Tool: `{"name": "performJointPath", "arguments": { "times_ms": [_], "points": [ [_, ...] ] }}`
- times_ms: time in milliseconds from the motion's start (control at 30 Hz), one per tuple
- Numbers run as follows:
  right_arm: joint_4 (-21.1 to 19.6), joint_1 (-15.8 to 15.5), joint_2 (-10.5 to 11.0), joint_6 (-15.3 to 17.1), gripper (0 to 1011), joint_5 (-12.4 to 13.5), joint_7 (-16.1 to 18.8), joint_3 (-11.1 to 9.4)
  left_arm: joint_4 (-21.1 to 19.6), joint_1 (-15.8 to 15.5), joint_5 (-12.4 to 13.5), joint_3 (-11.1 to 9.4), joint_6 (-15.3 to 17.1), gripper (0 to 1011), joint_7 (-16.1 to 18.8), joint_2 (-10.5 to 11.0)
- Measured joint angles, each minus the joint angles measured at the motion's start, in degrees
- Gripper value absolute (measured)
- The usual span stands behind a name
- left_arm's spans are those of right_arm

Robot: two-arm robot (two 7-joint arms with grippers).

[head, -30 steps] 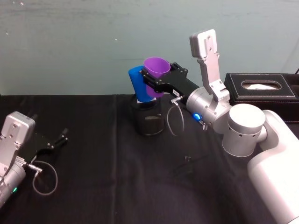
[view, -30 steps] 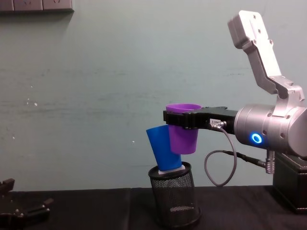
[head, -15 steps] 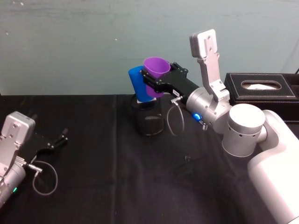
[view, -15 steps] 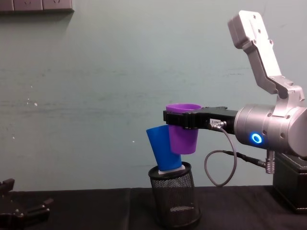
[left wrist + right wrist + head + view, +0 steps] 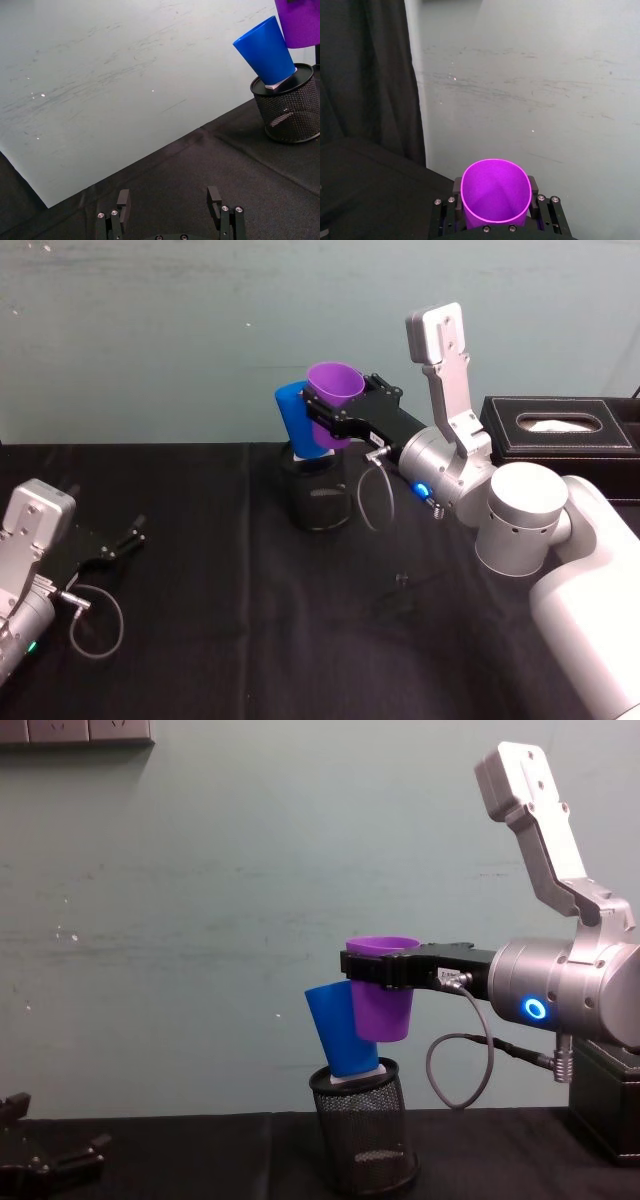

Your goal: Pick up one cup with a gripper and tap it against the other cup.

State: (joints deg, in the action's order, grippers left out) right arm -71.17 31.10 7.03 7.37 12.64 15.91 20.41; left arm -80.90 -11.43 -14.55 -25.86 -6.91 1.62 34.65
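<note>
a: where does the tap stand?

b: the lift looks done. the right hand [image 5: 385,970] is clamped round the purple cup [image 5: 381,1005] just under its rim, and the cup is in the air above the mesh holder [image 5: 365,1145], slightly to the holder's right. the blue cup [image 5: 333,1035] sits in the holder's mouth, propped on something pale.

a: are the cups touching?

b: from the head and chest views the purple cup's side seems to lie against the blue cup's upper side. i judge this as the contact itself, or a hair short of it. no gap is plain, but overlap could hide one. what's left, at most, is a small nudge towards the holder's left.

a: how is the purple cup oriented?

b: upright, with its long axis vertical. the open mouth points up and the narrow base points down at the holder. the right wrist view looks straight into the bare mouth.

a: and the blue one?

b: tilted, its long axis leaning so the top falls to the holder's left, away from the purple rim. i can't tell whether its top end is open.

a: and the other arm?

b: the left hand [image 5: 130,537] is idle, low over the black surface [image 5: 250,640], well left of the holder, with its fingers apart.
</note>
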Motion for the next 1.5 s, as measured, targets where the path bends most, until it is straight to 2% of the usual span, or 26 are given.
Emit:
{"name": "performJointPath", "arguments": {
  "times_ms": [1500],
  "points": [
    [0.00, 0.00, 0.00, 0.00, 729, 0.00, 0.00, 0.00, 0.00, 0.00, 0.00, 0.00, 0.00, 1000, 0.00, 0.00]
  ]
}}
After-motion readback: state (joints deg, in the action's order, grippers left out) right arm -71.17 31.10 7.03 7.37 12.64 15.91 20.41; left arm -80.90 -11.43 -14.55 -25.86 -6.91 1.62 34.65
